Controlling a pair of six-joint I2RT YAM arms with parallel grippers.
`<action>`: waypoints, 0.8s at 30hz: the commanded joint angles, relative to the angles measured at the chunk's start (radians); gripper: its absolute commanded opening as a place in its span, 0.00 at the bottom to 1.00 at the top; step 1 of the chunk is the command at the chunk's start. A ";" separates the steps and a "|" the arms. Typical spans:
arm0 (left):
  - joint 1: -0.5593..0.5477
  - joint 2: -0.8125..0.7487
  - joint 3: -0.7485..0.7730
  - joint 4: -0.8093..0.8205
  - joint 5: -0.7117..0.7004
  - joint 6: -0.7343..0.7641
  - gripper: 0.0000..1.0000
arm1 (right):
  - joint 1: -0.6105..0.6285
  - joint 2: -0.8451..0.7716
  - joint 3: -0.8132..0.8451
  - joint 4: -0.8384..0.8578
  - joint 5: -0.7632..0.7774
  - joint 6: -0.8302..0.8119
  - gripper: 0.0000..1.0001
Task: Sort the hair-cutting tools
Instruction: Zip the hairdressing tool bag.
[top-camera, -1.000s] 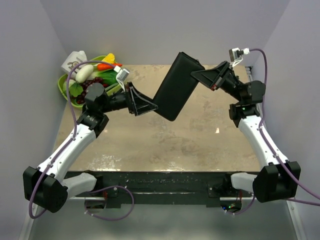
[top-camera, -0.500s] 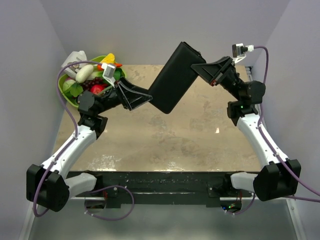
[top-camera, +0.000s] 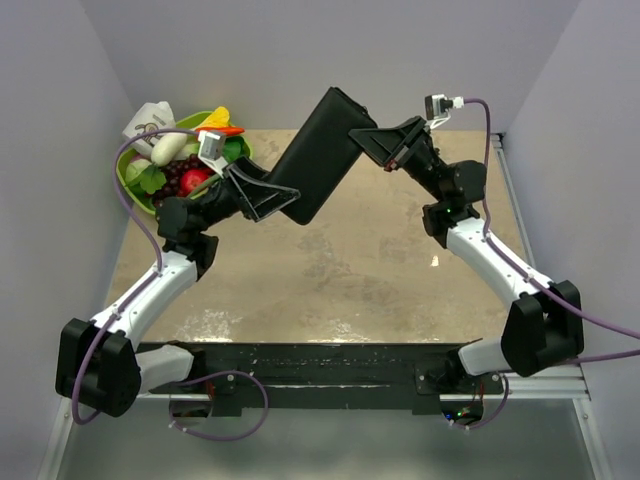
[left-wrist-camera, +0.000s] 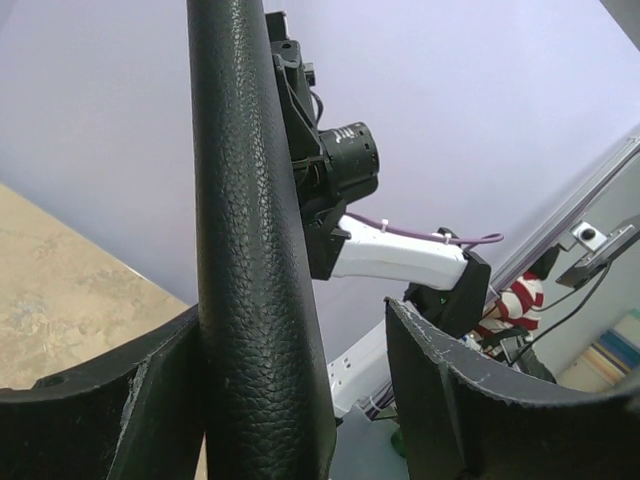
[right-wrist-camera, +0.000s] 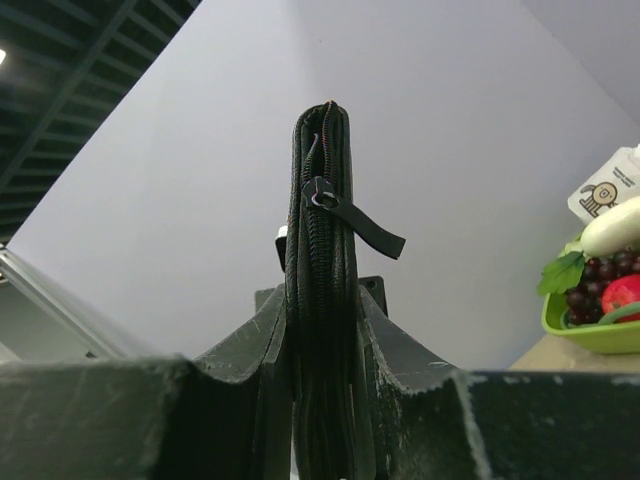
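A flat black zipped case (top-camera: 318, 152) hangs tilted in the air above the back of the table, between my two grippers. My right gripper (top-camera: 366, 136) is shut on its upper end, and both fingers press the zipper edge of the case (right-wrist-camera: 320, 250) at the right gripper (right-wrist-camera: 322, 305). My left gripper (top-camera: 284, 200) is open around the lower end. There the case (left-wrist-camera: 255, 230) lies against one finger of the left gripper (left-wrist-camera: 295, 325), with a gap to the other finger (left-wrist-camera: 440, 370). The hair-cutting tools are out of view.
A green bowl (top-camera: 131, 180) of toy fruit and vegetables sits at the table's back left corner, with a white carton (top-camera: 150, 120) behind it. The bowl (right-wrist-camera: 590, 338) also shows at the right of the right wrist view. Lilac walls close in the back and sides.
Both arms have carried the case leftward and towards the back. The left gripper stays open around its lower end and the right gripper stays shut on its upper end.
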 joint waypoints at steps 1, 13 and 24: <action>0.004 -0.005 -0.006 0.095 -0.027 -0.024 0.68 | 0.011 -0.078 0.017 0.040 0.160 -0.066 0.00; 0.004 0.010 -0.015 0.093 -0.076 -0.027 0.55 | 0.074 -0.147 -0.003 -0.083 0.243 -0.202 0.00; 0.004 0.020 -0.002 0.107 -0.090 -0.030 0.55 | 0.149 -0.138 -0.011 -0.092 0.255 -0.236 0.00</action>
